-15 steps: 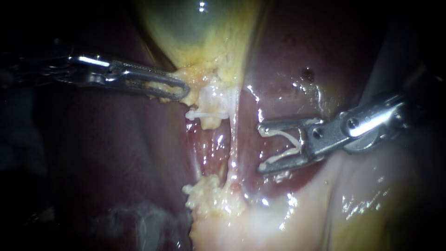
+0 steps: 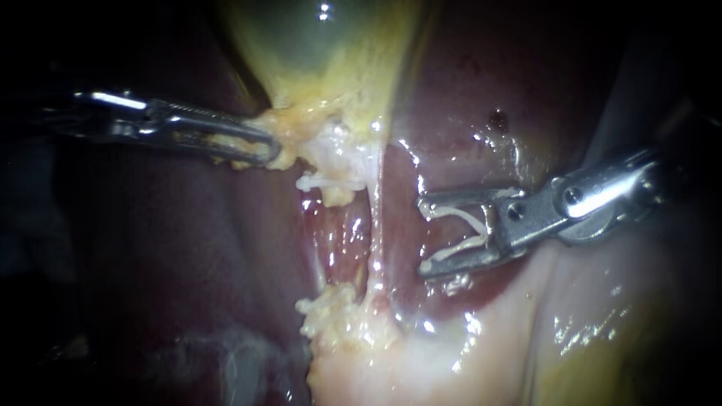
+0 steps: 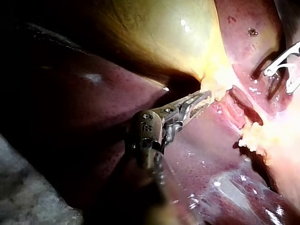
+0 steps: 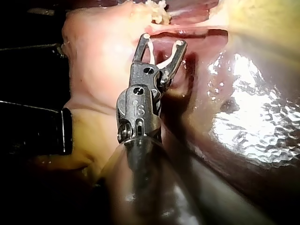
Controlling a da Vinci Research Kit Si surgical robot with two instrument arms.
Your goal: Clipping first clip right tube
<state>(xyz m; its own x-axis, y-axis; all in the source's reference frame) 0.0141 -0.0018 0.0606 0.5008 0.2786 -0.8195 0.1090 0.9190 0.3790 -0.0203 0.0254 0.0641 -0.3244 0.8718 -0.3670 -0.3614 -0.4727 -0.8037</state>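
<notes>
Endoscope view: the left instrument (image 2: 271, 150) has its jaws closed on yellow tissue at the gallbladder (image 2: 323, 53) neck. The right instrument (image 2: 423, 237) holds an open white clip (image 2: 455, 253) in wide-spread jaws. The right tube (image 2: 376, 225) lies just ahead of their tips, untouched.
Left wrist view: the jaws pinch the gallbladder's edge.
Right wrist view: the clip is spread between the jaws.

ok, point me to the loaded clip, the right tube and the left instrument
loaded clip (image 2: 456, 252): endoscope view, on its lower arm.
right tube (image 2: 375, 225): endoscope view, mid-length of the pale strand.
left instrument (image 2: 269, 150): endoscope view, at its jaw tips, shut on the gallbladder (image 2: 323, 53) edge.
</notes>
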